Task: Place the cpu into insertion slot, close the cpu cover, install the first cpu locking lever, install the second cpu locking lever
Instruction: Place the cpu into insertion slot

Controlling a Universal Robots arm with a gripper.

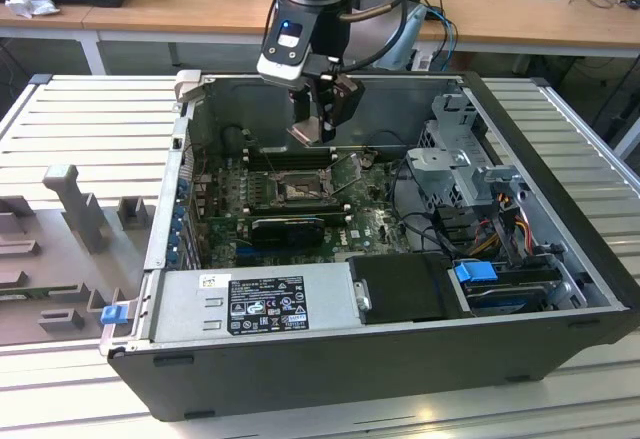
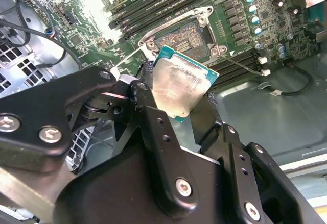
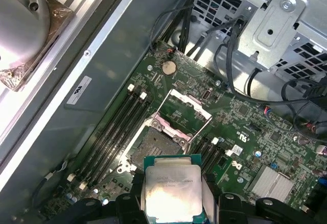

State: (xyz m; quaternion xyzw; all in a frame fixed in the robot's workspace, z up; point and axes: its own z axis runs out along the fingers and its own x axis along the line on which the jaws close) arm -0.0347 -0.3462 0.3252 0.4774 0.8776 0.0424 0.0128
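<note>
Pale metal slats of the desk (image 1: 90, 109) carry an open computer case (image 1: 400, 359), with a green board (image 1: 380, 224) lying flat inside it. The hand (image 1: 318, 131) hangs above the insertion slot (image 1: 298, 191), well clear of it. Its fingers (image 2: 153, 117) are closed on the cpu (image 3: 171, 193), pinching two opposite edges so that they stand apart by just the chip's width. The chip's pale silver face shows in both wrist views. The slot's dark centre lies bare beneath, and the cpu cover (image 3: 168, 126) stands raised at one edge of the slot, so nothing appears to block the way down. Black memory slots (image 3: 115, 127) run along either side of the slot.

Seating the chip looks like the step in hand, and only the pick-up part of the task seems finished. Doing it well would mean squaring the chip's edges to the slot's silver rim, keeping it level, and lowering it straight without sliding across the contacts. A skewed or dragged chip could bend them.
</note>
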